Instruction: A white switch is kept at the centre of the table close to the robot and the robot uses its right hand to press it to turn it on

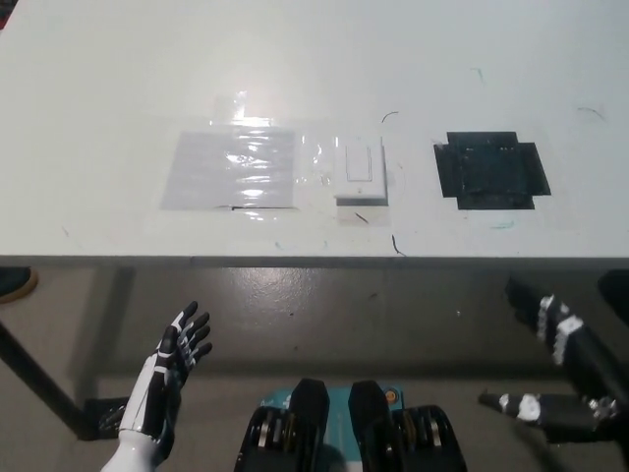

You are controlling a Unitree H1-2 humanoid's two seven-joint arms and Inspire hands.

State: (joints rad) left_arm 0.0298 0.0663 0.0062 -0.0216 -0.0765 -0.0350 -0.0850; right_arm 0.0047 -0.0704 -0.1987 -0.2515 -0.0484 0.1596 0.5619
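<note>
White switch lies flat on the table (centre, near edge).

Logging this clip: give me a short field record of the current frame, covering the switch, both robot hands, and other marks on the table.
switch: white switch, near the table's front edge, centre, untouched
right robot hand: black, below the table edge at lower right, fingers apart, holding nothing
left robot hand: white, resting at lower left, open
left of switch: shiny clear film patch
right of switch: black tape square

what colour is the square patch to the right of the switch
Black, in the head view: the taped patch lies on the white table beside the white switch.
</note>
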